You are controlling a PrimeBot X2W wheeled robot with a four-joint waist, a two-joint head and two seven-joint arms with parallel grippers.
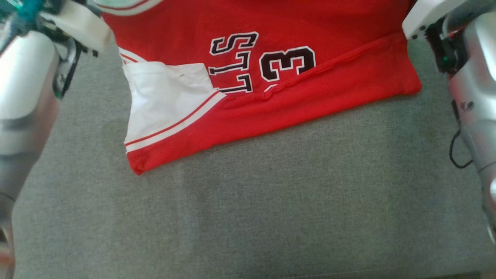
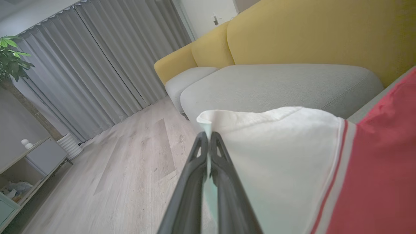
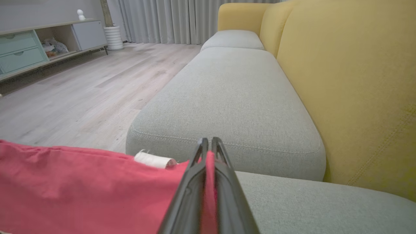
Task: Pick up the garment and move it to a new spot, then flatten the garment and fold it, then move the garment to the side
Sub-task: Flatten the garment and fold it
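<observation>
The garment (image 1: 271,97) is a red jersey with white side panels, red-and-white stripes and dark lettering. It lies partly on the grey sofa cushion (image 1: 271,213), its far part running off the top of the head view. My left gripper (image 2: 208,139) is shut on the white edge of the garment (image 2: 276,146), cloth pinched between its fingers. My right gripper (image 3: 208,144) is shut on a red edge of the garment (image 3: 81,188), with red cloth showing between the fingers. In the head view my pale forearms stand at both upper corners.
The sofa has a yellow backrest (image 3: 351,81) and further grey seat cushions (image 3: 227,97). Wooden floor (image 3: 81,81) lies beside it, with grey curtains (image 2: 91,65), a low cabinet (image 3: 29,45), and a potted plant (image 2: 13,55) beyond.
</observation>
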